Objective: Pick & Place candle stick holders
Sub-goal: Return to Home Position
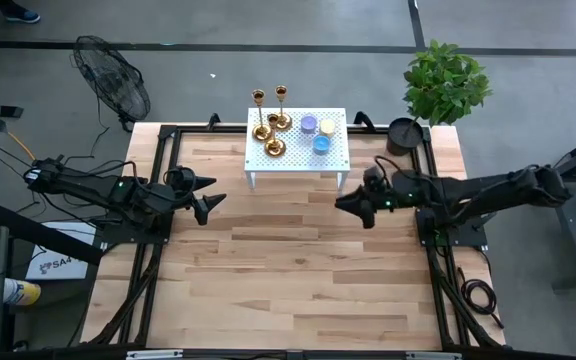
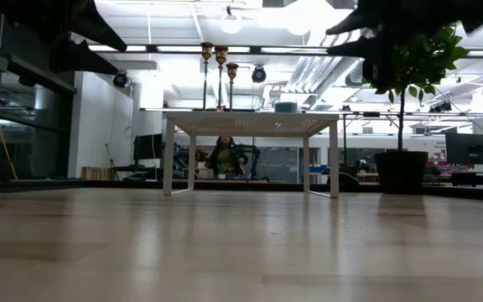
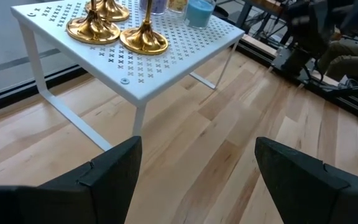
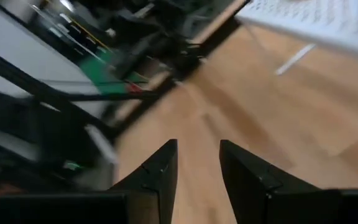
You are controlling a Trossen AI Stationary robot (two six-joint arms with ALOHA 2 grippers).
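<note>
Three gold candle stick holders [image 1: 271,128] stand upright on their round bases on the left part of a white perforated stand [image 1: 333,155] at the table's far middle. They also show in the left wrist view [image 3: 143,38] and in the low view [image 2: 220,75]. My left gripper [image 1: 214,192] is open and empty above the table, to the left of the stand and nearer than it; its fingers [image 3: 197,155] point toward the stand's corner. My right gripper [image 1: 346,208] is open and empty to the right of the stand's near corner, as the right wrist view [image 4: 197,149] also shows.
Purple, yellow and blue short round jars stand on the stand's right part. A potted plant [image 1: 446,80] stands at the far right corner, and a fan [image 1: 113,80] is off the far left. A person [image 2: 223,155] sits in the room beyond. Bare wood table [image 1: 288,270] lies nearer.
</note>
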